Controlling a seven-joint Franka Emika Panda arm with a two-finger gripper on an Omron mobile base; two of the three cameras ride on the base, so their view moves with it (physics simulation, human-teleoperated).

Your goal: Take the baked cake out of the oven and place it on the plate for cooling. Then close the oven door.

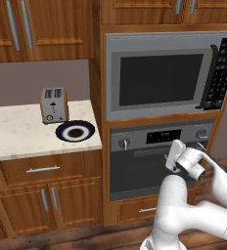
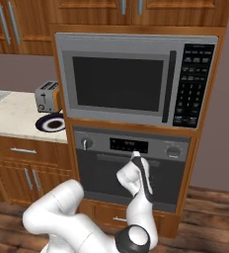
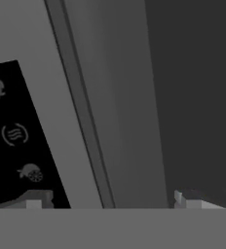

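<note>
Left base view has the oven (image 1: 159, 161) as the anchor of everything: a grey steel unit built into the wooden column, with the microwave (image 1: 167, 75) stacked directly above it. The oven door (image 1: 145, 173) is shut flat against the front, its long silver bar handle (image 1: 152, 152) running just under the dark display strip (image 1: 163, 136), which sits between two round knobs. The cake is hidden from where I stand, with the door closed over the cavity.

To the left of the oven, on the pale counter (image 1: 17, 134), the plate (image 1: 75, 132) lies near the counter's oven-side edge, bare on top. The toaster (image 1: 54, 104) stands just behind it, further from the oven.

The arm reaches up in front of the oven, and the gripper (image 3: 114, 199) is right up at the door's upper edge, close to the handle and the display strip. From the hand view, the fingers (image 3: 34, 199) are spread wide with nothing between them, facing the handle bar and the lit symbols of the display.
</note>
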